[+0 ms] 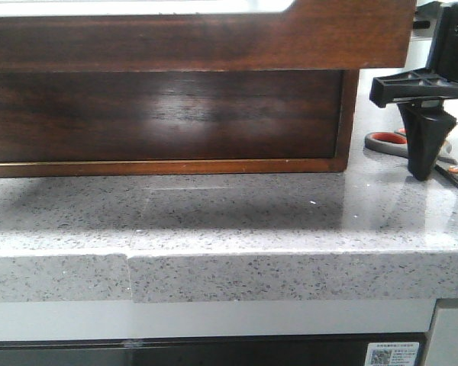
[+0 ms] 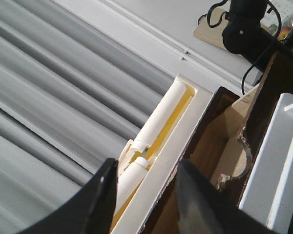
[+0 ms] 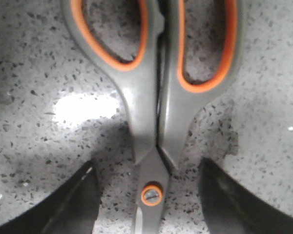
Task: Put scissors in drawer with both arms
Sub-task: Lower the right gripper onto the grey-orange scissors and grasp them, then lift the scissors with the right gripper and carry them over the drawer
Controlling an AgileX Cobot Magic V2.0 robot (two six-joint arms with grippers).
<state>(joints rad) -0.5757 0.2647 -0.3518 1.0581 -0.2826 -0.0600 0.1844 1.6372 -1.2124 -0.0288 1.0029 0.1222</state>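
The scissors [image 3: 156, 112] lie flat on the speckled counter, grey handles lined orange, orange pivot dot near my fingers. In the front view their handle [image 1: 383, 142] shows at the far right. My right gripper [image 3: 149, 197] is open, one black finger on each side of the pivot, close over the counter; it also shows in the front view [image 1: 447, 162]. The drawer [image 1: 198, 34] is a wide dark brown front that stands out over the cabinet frame. My left gripper [image 2: 146, 195] is open and empty, above a wooden box with a half-round notch [image 2: 241, 156]. It is out of the front view.
The dark cabinet frame [image 1: 349, 122] and its recessed panel [image 1: 164, 114] stand on the grey stone counter [image 1: 214, 206], left of the scissors. The counter's front edge [image 1: 214, 274] runs across. A white rail [image 2: 185, 131] and grey slats [image 2: 49, 87] lie beyond the left fingers.
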